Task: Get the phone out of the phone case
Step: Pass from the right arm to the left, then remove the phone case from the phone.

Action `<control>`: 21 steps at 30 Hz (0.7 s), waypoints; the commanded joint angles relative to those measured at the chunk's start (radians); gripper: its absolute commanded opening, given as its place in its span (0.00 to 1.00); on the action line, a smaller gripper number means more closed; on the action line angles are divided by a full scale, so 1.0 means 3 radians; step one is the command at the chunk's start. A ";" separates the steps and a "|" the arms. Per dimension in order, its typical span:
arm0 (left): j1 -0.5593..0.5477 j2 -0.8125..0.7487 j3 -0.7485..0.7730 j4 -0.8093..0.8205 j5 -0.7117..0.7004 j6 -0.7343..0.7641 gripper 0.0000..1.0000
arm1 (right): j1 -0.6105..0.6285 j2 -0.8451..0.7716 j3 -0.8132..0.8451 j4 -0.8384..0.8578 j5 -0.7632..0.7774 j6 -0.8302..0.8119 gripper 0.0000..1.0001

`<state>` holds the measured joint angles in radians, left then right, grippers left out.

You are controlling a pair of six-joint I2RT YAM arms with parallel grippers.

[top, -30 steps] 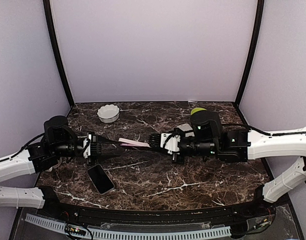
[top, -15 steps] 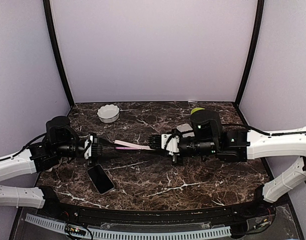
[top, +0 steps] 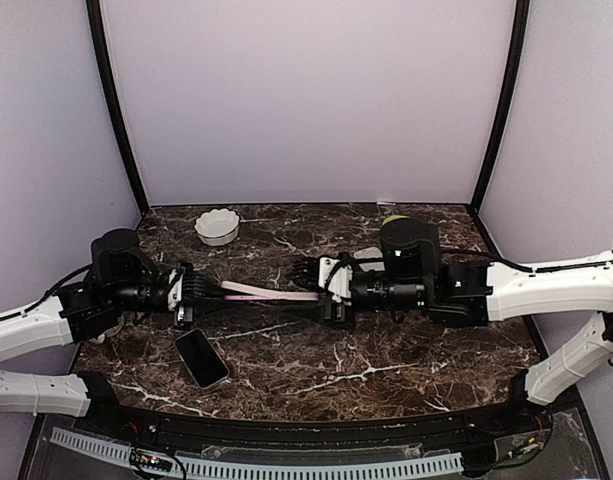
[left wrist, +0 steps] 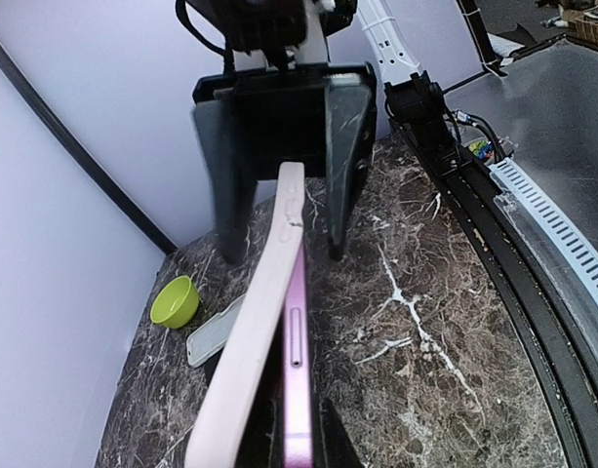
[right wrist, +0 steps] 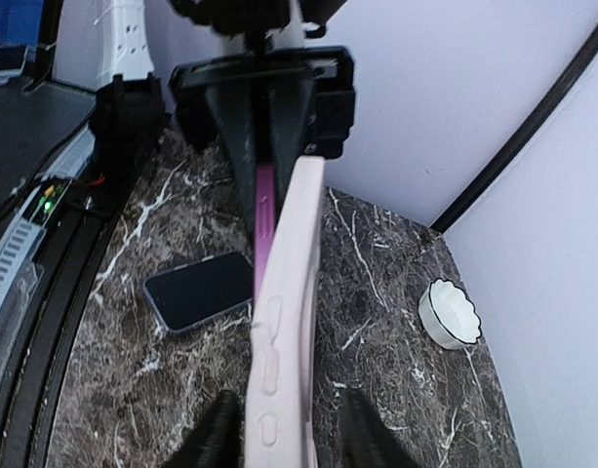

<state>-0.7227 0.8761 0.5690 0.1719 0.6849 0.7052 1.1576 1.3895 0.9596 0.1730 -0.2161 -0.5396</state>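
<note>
**Phone (left wrist: 297,370) bridged in the air between both arms, case peeling at 1 end**

You have the phone and its pale pink case (left wrist: 267,292) off the marble table (top: 386,360), held on edge. The long axis runs straight from one arm to the other, left to right in the top view.

The left gripper (top: 198,291) is clamped hard on its end of the pair. From these views you cannot tell whether its pads catch the phone alone or the case lip as well.

The right gripper (top: 304,285) is partly open. Its 2 fingers stand on either side of the far end of the case, with a gap on each side, so it holds nothing.

The left arm carries the whole load, and the right is the nearer tool for the case's free end.

In the left wrist view the case bows away from the magenta phone edge near the left gripper. At the right gripper's end the 2 lie flush. The move probably turns on that: you likely want the right jaws to close on the case only, then draw away along the long axis.

If they close on both layers, you will probably just tug the phone against the left grip.

A second handset (top: 201,358) lies flat on the table below the left gripper and is not involved.
</note>
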 commanded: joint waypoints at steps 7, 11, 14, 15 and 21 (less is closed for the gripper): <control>-0.0009 -0.0128 0.0412 -0.0706 -0.0483 0.0252 0.00 | 0.0017 -0.0460 -0.0291 0.0188 0.1028 0.1481 0.98; -0.0012 -0.0168 0.0449 -0.0986 -0.0566 0.0326 0.00 | 0.0017 -0.0837 -0.0607 0.0182 0.1214 0.2027 0.99; -0.0015 -0.0175 0.0408 -0.0998 -0.0537 0.0333 0.00 | 0.0017 -0.1019 -0.0588 -0.0182 0.1177 0.2118 0.99; -0.0015 -0.0159 0.0393 -0.0983 -0.0529 0.0334 0.00 | 0.0017 -0.1045 -0.0544 -0.0308 0.1182 0.2139 0.99; -0.0023 0.0002 0.0367 -0.1024 -0.0484 0.0361 0.00 | 0.0017 -0.1208 -0.0468 -0.0447 0.1340 0.2338 0.99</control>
<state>-0.7238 0.8631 0.6571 -0.1604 0.5156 0.7998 1.1629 1.0595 0.7906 0.0719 0.1402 0.0895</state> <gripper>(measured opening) 0.077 0.985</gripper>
